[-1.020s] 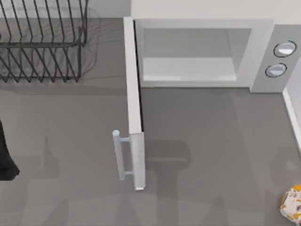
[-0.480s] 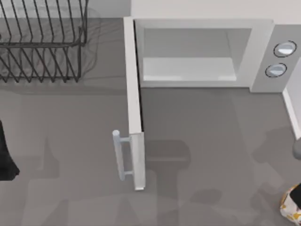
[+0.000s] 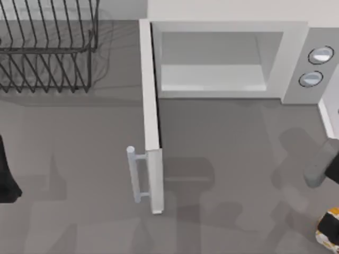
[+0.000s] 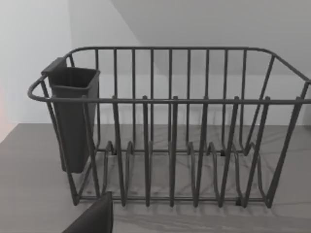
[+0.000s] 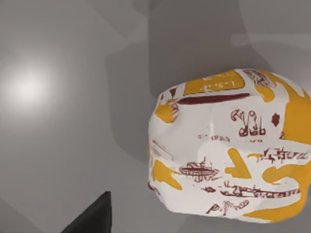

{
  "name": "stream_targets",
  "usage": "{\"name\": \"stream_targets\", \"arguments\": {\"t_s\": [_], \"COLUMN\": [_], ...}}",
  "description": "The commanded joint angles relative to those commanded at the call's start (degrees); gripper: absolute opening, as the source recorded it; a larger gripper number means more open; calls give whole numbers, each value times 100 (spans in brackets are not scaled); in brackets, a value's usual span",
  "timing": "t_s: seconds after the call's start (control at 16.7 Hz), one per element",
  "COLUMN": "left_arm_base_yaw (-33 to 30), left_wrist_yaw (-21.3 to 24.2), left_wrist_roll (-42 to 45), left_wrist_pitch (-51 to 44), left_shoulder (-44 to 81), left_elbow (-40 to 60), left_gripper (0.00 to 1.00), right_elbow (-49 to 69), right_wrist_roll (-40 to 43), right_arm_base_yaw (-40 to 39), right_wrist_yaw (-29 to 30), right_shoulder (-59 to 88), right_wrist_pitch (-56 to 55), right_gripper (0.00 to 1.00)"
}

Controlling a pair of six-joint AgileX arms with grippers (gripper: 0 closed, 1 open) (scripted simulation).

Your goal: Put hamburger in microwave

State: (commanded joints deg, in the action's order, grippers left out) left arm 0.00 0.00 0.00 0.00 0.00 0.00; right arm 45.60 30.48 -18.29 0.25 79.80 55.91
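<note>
The lumpy cream-white hamburger with orange patches (image 3: 329, 234) sat at the desk's near right corner, well apart from the big white microwave (image 3: 228, 58), whose door stood swung wide. The right arm was above the burger; I couldn't tell the state of its gripper. The left arm was parked at the left edge. The burger looked soft and light, probably squashy, so I'd pinch it gently across its middle.

The AgileX left arm (image 3: 6, 174) shows as a matte black, smooth-sided block at the left edge of the top view. The right arm (image 3: 324, 168) appears as a rounded grey cylindrical link joined to a black segment. In each wrist view a dark charcoal, wedge-shaped finger tip (image 4: 95, 217) (image 5: 92, 217) shows, plain and unmarked.
</note>
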Motion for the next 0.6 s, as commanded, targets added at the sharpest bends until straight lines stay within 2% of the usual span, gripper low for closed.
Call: {"name": "stream_targets", "arguments": {"t_s": [0.36,0.6], "left_arm_base_yaw": [0,0], "left_wrist_yaw": [0,0], "left_wrist_roll": [0,0], "left_wrist_pitch": [0,0], "left_shoulder": [0,0], "left_elbow": [0,0], "left_gripper": [100,100], "right_elbow": [-74,-495], "right_wrist_roll": [-2,-8], "right_arm_base_yaw": [18,4], "right_wrist_yaw": [0,-1], "right_shoulder": [33,467], "right_wrist_pitch": [-104,-979], "right_gripper": [100,100]}}
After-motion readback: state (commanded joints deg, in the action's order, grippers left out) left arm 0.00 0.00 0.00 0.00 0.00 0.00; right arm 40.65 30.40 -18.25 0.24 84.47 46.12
